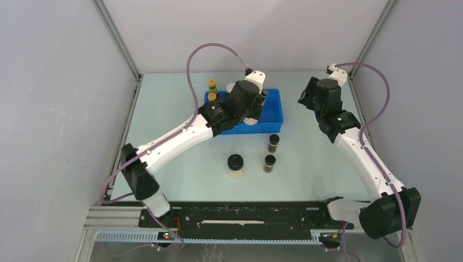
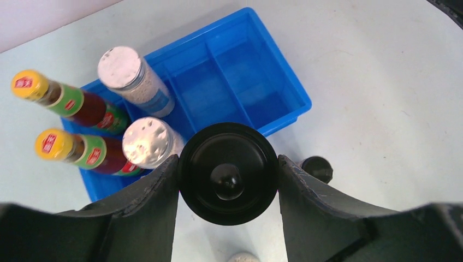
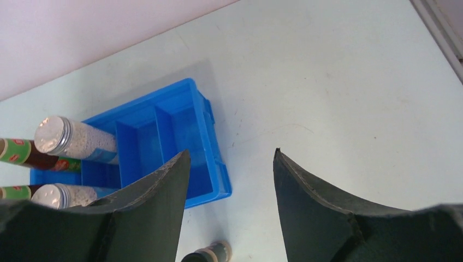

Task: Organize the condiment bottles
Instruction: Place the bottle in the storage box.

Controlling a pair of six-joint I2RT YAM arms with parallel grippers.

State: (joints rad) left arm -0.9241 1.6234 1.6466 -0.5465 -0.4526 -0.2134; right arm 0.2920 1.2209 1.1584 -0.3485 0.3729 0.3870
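Note:
My left gripper [image 2: 227, 158] is shut on a black-lidded pale jar [image 2: 228, 180] and holds it over the near edge of the blue tray [image 2: 240, 82]; the arm hides part of the jar in the top view. Two red-labelled bottles [image 2: 71, 101] [image 2: 90, 153] and two silver-lidded jars [image 2: 134, 79] [image 2: 147, 143] stand in the tray's left end. A second black-lidded jar [image 1: 235, 165] and two dark vials [image 1: 273, 143] [image 1: 269, 163] stand on the table in front of the tray. My right gripper [image 3: 232, 158] is open and empty above the table, right of the tray.
The tray's [image 1: 273, 117] middle and right compartments [image 2: 256, 76] hold nothing. Grey walls enclose the table on three sides. A black rail [image 1: 245, 218] runs along the near edge between the arm bases. One vial [image 3: 210, 254] lies below the right gripper's view.

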